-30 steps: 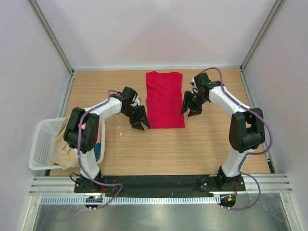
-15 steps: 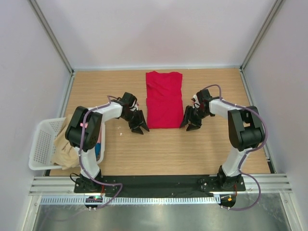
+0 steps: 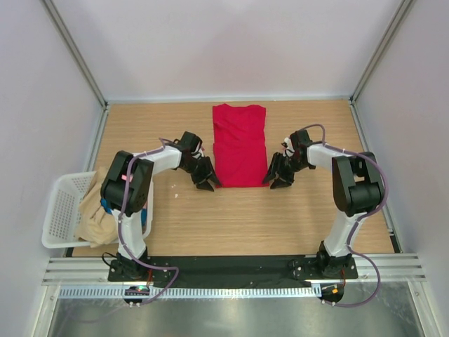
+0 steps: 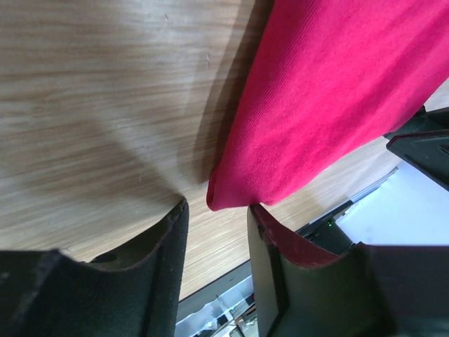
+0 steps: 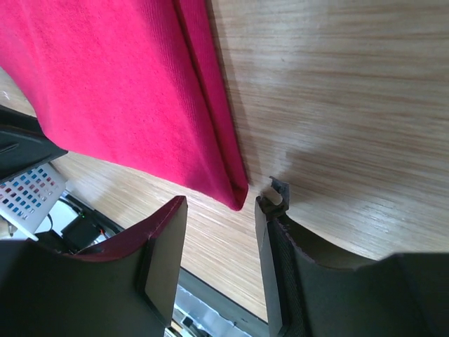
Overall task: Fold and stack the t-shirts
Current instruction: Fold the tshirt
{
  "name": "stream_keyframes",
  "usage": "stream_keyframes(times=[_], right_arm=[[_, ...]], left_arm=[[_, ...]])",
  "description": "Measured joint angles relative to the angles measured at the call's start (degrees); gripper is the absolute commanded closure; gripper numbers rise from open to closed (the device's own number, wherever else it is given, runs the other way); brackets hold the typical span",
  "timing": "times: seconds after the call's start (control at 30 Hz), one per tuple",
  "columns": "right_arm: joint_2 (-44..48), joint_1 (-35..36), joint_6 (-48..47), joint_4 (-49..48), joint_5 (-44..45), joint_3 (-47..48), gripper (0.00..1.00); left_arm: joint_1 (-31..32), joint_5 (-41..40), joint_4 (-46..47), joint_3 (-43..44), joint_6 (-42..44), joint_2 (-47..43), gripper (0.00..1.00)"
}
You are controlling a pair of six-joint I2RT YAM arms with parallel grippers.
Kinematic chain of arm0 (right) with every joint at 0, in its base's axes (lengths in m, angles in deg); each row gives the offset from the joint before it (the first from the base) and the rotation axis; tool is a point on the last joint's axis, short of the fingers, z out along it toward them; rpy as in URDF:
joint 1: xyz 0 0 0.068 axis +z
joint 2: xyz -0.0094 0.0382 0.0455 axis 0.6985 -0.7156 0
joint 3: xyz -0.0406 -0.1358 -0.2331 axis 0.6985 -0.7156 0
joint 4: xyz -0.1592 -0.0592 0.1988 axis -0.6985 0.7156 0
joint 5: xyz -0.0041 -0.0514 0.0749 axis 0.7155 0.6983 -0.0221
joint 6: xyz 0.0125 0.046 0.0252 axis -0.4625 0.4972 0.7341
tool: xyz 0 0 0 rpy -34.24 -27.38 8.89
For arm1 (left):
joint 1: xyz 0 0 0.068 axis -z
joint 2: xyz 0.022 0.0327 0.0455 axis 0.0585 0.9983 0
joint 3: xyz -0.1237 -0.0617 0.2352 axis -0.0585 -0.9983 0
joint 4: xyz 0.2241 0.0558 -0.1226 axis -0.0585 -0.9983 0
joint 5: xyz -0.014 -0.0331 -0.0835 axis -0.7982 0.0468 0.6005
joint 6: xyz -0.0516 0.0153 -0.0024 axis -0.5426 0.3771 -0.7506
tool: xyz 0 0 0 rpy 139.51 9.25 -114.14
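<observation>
Wood-grain tabletop [image 3: 302, 217], pale walls round it. Near L edge: white mesh basket [image 3: 59, 210] w/ a crumpled beige t-shirt [image 3: 95, 210] spilling over its rim. Further in, both grippers sit low at the near corners of the red t-shirt [image 3: 239, 144]. Left gripper [image 4: 217, 210]: jaws approx half open, holding nothing; the shirt's near-L corner pokes right at the gap between the black fingers (touching or not, can't tell). Right gripper [image 5: 221, 203]: same, jaws part open, near-R corner just ahead of the gap, nothing clamped. Vs 1 s ago: right one has come nearer along the shirt's side to its corner, left shifted only slightly; shirt hasn't moved. Shirt is soft fine-ribbed knit, folded to a long rectangle w/ doubled edges, lying flat mid-table and running toward the far wall.
</observation>
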Motion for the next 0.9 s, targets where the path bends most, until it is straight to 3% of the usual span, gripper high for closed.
stream_keyframes(times=[0.27,0.37,0.43,0.53,0.9], right_arm=[[-1.31,-0.04,-0.09,-0.22,-0.72,1.14,0.55],[-2.05,-0.04,-0.52,-0.15,-0.42,1.84,0.67],[-2.62,-0.07,-0.92,-0.17,-0.04,2.16,0.88],[-3.30,-0.07,-1.42,0.13,0.76,2.62,0.99],[-0.02,0.46,-4.92,4.74,7.67,2.54,0.99]], left_arm=[[0.00,0.24,0.63,1.09,-0.96,1.75,0.80],[0.00,0.02,0.61,1.18,-1.16,2.01,0.92],[0.00,-0.09,0.52,1.42,-1.18,2.34,1.00],[0.00,-0.33,0.07,2.08,-0.76,2.64,1.00],[0.61,-6.25,-6.19,4.20,6.60,1.42,1.00]])
